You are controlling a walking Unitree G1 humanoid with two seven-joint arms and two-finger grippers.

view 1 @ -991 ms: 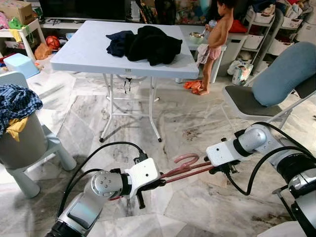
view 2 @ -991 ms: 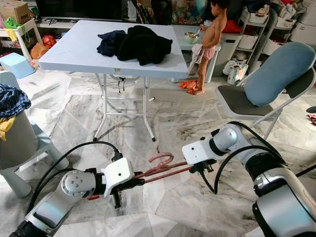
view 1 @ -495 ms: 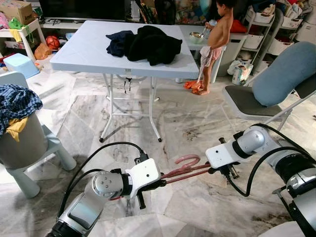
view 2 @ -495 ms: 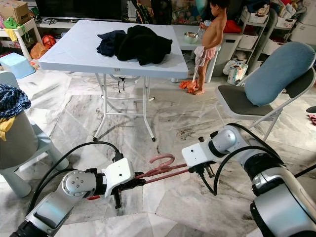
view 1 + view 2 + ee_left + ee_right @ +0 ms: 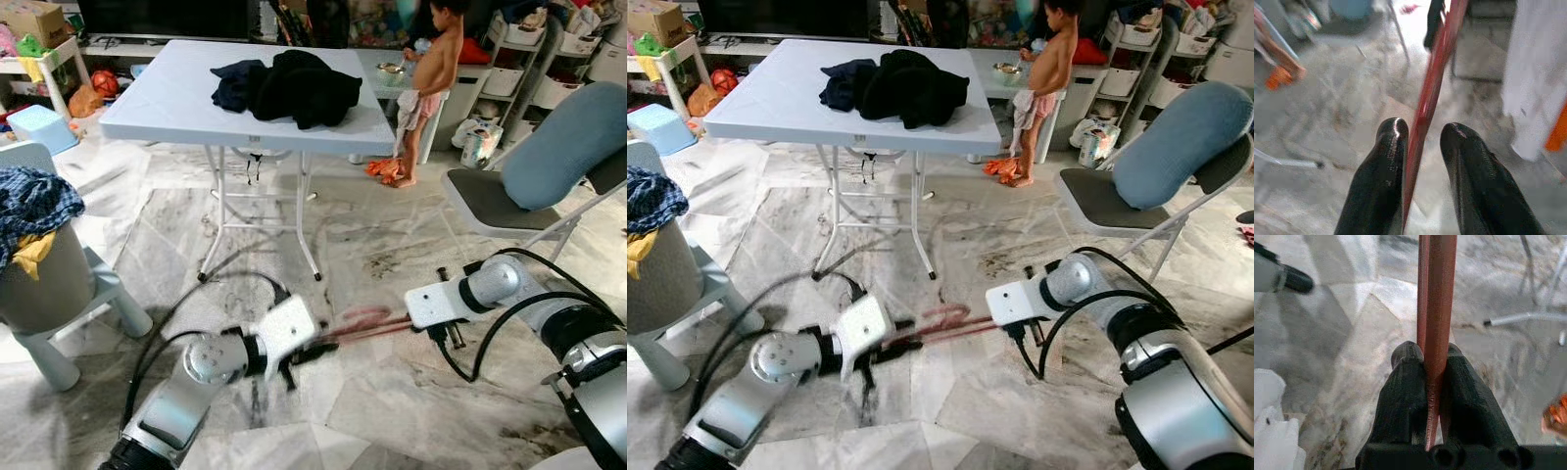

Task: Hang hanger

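Low over the marble floor (image 5: 392,392), the right of the two silver arms holds a reddish-pink hanger (image 5: 367,323), stretched across the gap from one to the other. From the head views the left arm and the hanger are smeared with motion blur, so the hanger reads only as a pinkish streak with a curved hook rising near its middle.

The wrist views tell more. Along the right gripper (image 5: 1426,352), two rounded, matte black fingers (image 5: 1405,382) are pressed tight against a smooth, glossy double bar of the hanger, clamped on it. Along the left gripper (image 5: 1420,128), the thin red bar runs between the glossy black fingertips (image 5: 1386,161); it lies against one finger while a narrow gap shows beside the other, so this gripper is not holding it.

Beyond the arms stands a white folding table (image 5: 157,108) on thin metal legs, with a heap of dark, soft clothes (image 5: 294,83) near its far right edge. A person (image 5: 431,78) stands past the table's right corner. A grey folding chair with a padded blue back (image 5: 558,147) sits at the right, and a grey bin stuffed with checked cloth (image 5: 34,245) rests on a pale plastic stool at the left.
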